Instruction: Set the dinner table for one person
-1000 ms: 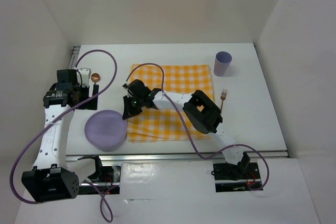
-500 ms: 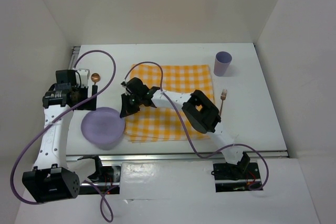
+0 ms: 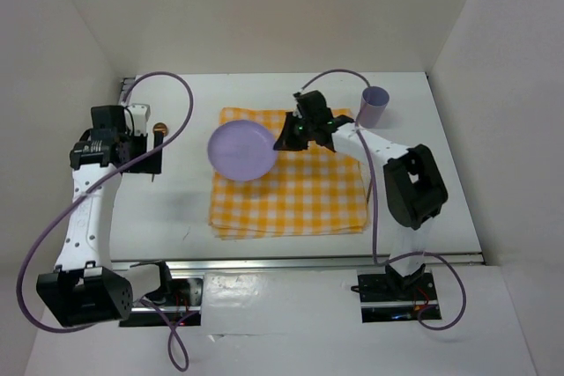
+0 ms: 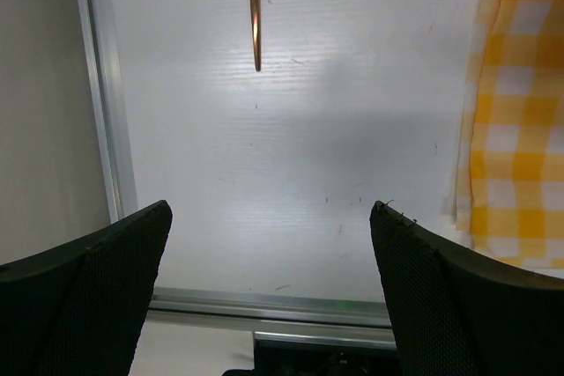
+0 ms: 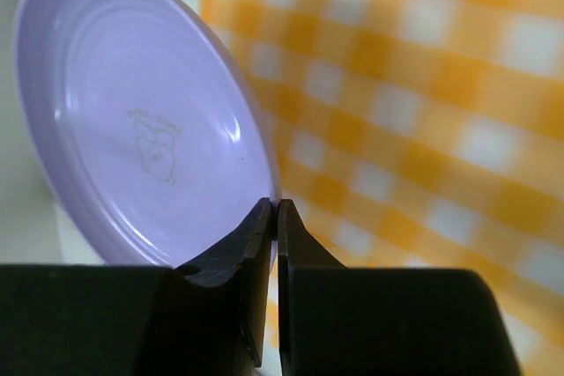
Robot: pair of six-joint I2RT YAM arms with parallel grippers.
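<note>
Pinching the rim of a round lilac plastic plate, right gripper clenched on it over the yellow-and-white checked cloth, large white rectangular dinner table spread beneath, left gripper released.

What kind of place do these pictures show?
Probably a robot test booth, not a home: plain white walls enclose the dinner table, with two arms bolted at its near edge.

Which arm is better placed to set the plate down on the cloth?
Right. The right gripper is shut on the rim of the purple plate, holding it above the checked cloth. The left gripper is open and empty over bare table by the copper spoon.
</note>
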